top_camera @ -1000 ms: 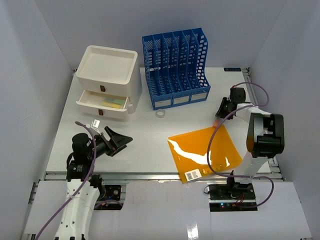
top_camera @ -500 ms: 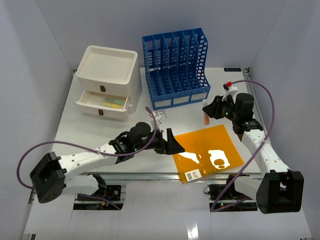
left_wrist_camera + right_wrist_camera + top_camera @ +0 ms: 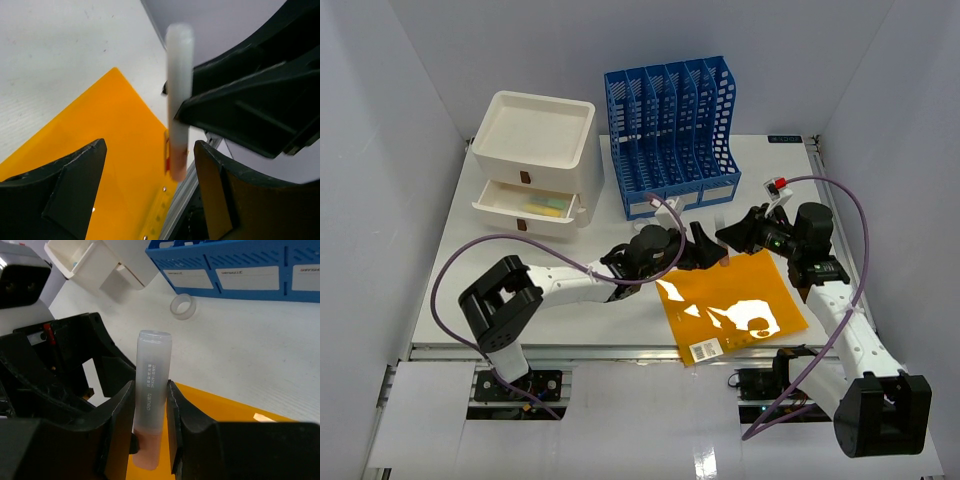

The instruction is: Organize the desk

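The white desk (image 3: 620,315) carries everything. My right gripper (image 3: 735,232) is shut on a translucent glue-stick tube with a pink end (image 3: 152,375), held upright above the far corner of an orange folder (image 3: 730,305). My left arm reaches across the desk. Its gripper (image 3: 705,248) is open right in front of the right gripper. In the left wrist view the tube (image 3: 179,100) stands between the left fingers (image 3: 65,190) without touching them, clamped by the right gripper's black fingers (image 3: 250,105). The folder shows below it (image 3: 100,130).
A white drawer unit (image 3: 535,165) with its lower drawer open stands at the back left. A blue file rack (image 3: 670,135) stands at the back middle. A clear tape ring (image 3: 182,306) lies in front of the rack. The desk's front rail (image 3: 620,350) runs under the folder's edge.
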`<state>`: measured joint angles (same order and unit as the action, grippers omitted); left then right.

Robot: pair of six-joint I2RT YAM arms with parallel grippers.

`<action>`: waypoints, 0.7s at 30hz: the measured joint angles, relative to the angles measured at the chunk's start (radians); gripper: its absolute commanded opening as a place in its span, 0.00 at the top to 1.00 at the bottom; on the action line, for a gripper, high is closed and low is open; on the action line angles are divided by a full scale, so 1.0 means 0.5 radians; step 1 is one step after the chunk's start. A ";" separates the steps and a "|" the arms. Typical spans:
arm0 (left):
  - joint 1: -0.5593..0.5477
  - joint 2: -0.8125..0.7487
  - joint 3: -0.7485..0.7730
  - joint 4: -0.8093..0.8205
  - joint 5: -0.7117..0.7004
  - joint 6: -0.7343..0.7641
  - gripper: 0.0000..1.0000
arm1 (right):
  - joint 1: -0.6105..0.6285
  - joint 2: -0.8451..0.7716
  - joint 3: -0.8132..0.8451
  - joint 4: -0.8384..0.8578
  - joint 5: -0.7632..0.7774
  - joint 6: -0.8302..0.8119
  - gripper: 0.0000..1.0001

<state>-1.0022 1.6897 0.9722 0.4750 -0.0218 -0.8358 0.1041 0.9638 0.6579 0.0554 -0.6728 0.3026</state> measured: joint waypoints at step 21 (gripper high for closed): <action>-0.033 0.206 0.176 0.215 0.142 -0.046 0.99 | -0.002 -0.014 -0.037 0.106 -0.073 0.091 0.39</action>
<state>-1.0187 1.7927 1.0603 0.5827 0.0491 -0.8587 0.1032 0.9569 0.6392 0.1081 -0.7094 0.3480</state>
